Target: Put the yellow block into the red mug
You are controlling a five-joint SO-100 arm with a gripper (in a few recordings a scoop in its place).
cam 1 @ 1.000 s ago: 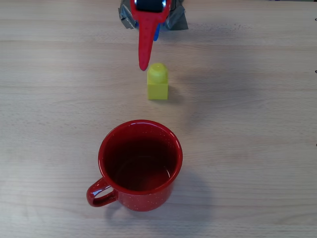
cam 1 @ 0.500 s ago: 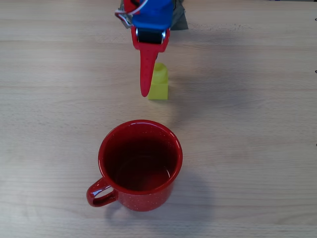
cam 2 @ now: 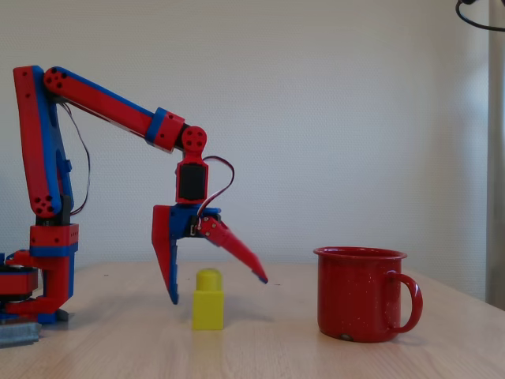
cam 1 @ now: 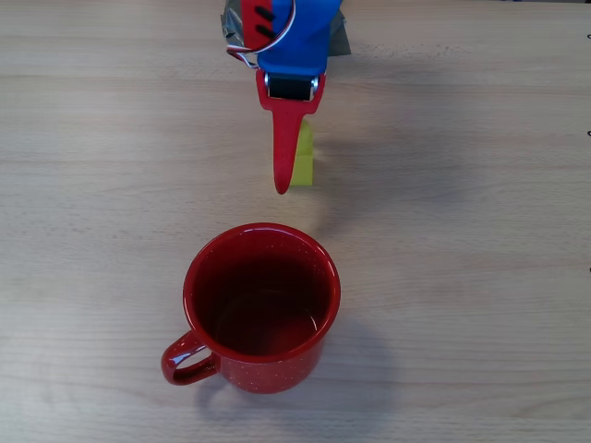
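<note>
Wooden table, claw now straddling yellow block

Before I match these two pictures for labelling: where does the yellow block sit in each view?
Overhead view: the yellow block lies above centre, partly hidden under the gripper.
Fixed view: the block stands on the table, left of centre, between the open jaws.
Shared landmark: the red mug.

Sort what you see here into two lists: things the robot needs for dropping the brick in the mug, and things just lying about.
Needed for the job:
yellow brick
red mug
the robot's hand, open over the brick

Just lying about:
grey bracket at the arm's base
wooden table, only the work surface
</note>
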